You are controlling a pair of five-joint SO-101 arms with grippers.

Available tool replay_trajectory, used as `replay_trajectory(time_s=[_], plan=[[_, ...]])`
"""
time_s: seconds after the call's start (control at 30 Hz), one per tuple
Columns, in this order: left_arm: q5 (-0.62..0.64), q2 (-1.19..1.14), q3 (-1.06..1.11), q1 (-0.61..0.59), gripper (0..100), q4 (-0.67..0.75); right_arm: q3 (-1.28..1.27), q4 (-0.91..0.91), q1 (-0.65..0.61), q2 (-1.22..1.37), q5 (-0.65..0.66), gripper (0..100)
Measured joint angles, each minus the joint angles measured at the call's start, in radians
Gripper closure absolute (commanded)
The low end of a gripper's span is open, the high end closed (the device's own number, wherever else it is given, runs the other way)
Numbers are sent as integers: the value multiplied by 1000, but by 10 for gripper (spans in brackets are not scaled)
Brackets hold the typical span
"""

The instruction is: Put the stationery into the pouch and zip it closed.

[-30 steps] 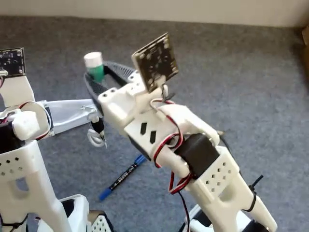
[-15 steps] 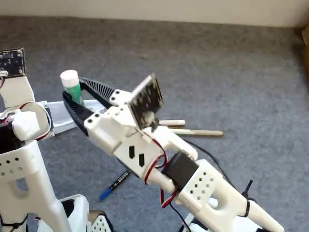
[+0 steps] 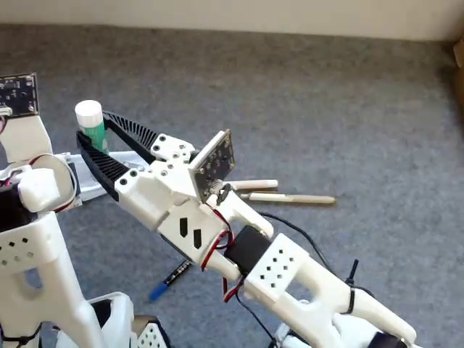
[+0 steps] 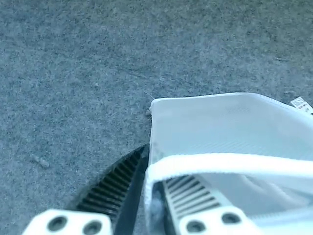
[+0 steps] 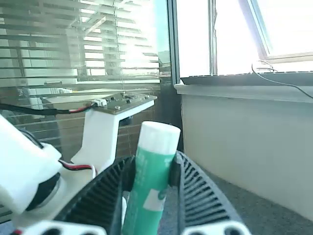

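Two ribbed black jaws of the right gripper (image 3: 93, 136) are clamped on the glue stick (image 5: 149, 181), a smooth green cylinder with a white cap, held roughly upright near the pouch (image 4: 230, 127). That pouch is a flat white mesh bag with a thick white edge band, over fuzzy grey carpet (image 3: 348, 109), and the left gripper (image 4: 154, 183) pinches its edge between two black ribbed fingers. Partly hidden by the right arm, two pale wooden sticks (image 3: 297, 197) and a blue-tipped black pen (image 3: 174, 275) lie on the carpet.
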State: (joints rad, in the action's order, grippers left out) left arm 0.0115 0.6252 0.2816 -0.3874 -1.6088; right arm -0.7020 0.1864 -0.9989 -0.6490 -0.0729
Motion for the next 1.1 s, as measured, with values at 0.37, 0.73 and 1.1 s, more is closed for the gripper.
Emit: replay_trajectory(time_s=[0.37, 0.73, 1.1], plan=[[0, 0, 9, 0, 994, 0, 0, 6, 0, 100, 0, 993], [0, 0, 9, 0, 994, 0, -3, 11, -2, 127, 29, 993], [0, 0, 12, 0, 994, -9, -258, 348, -60, 126, 405, 993]])
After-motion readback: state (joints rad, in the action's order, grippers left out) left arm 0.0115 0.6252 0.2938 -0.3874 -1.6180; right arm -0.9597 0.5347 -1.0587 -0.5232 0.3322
